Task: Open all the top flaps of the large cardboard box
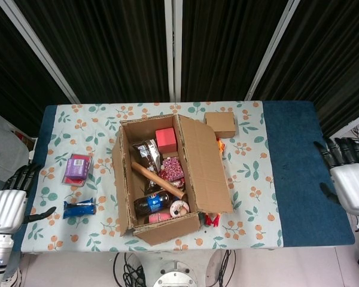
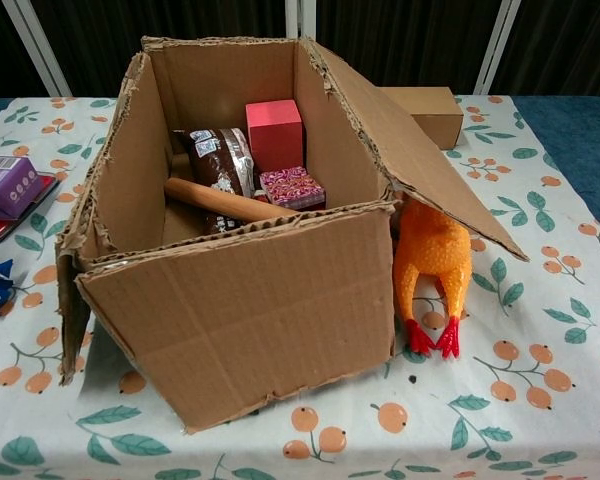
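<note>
Showing one opened cardboard box point(image 1: 167, 176), two idle hands

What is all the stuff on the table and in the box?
box: 1, brown, mid-table, flaps open
pink block: 1, in box
rolling pin: 1, wooden, in box
snack bag: 1, dark, in box
patterned box: 1, red, in box
bottle: 1, dark, in box
rubber chicken: 1, orange, right of box
small box: 1, brown, behind
purple pack: 1, left
blue wrapper: 1, left
left hand: open, left edge
right hand: open, right edge
</note>
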You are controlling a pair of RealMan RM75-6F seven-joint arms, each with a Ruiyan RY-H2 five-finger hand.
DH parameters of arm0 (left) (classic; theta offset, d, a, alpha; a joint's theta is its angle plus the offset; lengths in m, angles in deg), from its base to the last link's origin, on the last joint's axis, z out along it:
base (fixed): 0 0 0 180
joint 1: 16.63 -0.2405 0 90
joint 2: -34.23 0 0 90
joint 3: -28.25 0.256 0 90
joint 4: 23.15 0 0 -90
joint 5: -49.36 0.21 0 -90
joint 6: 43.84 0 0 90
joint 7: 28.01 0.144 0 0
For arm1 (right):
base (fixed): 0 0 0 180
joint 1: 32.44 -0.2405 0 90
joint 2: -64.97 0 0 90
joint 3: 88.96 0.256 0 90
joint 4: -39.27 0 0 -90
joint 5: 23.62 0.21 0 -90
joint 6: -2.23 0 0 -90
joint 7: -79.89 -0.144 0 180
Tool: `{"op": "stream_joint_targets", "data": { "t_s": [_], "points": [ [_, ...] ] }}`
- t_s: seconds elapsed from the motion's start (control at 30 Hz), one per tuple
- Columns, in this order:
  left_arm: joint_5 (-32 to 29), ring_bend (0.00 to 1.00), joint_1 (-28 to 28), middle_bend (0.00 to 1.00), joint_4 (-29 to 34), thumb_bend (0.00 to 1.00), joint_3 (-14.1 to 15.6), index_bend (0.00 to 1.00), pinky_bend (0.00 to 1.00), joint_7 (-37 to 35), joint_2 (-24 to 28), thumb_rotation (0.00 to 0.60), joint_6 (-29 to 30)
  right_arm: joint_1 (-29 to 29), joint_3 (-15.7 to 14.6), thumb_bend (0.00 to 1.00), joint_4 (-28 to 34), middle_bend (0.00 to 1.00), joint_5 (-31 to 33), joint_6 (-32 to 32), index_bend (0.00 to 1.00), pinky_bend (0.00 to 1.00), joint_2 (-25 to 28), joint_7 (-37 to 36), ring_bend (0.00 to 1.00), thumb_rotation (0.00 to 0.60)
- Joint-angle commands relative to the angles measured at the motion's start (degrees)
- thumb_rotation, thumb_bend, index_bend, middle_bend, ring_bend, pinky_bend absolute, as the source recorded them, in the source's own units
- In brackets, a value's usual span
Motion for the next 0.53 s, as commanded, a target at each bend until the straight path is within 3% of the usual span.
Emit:
{"op": "stream_joint_targets", "data": {
  "t_s": [0.03,0.27,0.53],
  "points": [
    [0.1,0.08,-0.3,0.07,-1.4,0.1,0.2,0.08,0.2,1.4,-0.7,0.484,0.4,-10.1,-18.6,0.22,-25.9,0.0,-19.0,21.5,0.0,0.0,-8.9,-20.3,0.0,0.6],
    [-0.3,0.08,-0.7,0.07,-4.9,0.1,0.4,0.08,0.2,-1.6,-1.9,0.479,0.3,-17.8,-27.0,0.23,-38.6,0.0,-15.9,31.8,0.0,0.0,-12.0,-25.9,0.0,0.6],
    [0.9,0.08,0.1,0.07,-7.4,0.1,0.5,0.08,0.2,-3.7,-2.2,0.473,-0.2,-22.2,-34.7,0.24,-39.6,0.0,-11.2,34.2,0.0,0.0,-10.1,-27.4,0.0,0.6]
  ]
}}
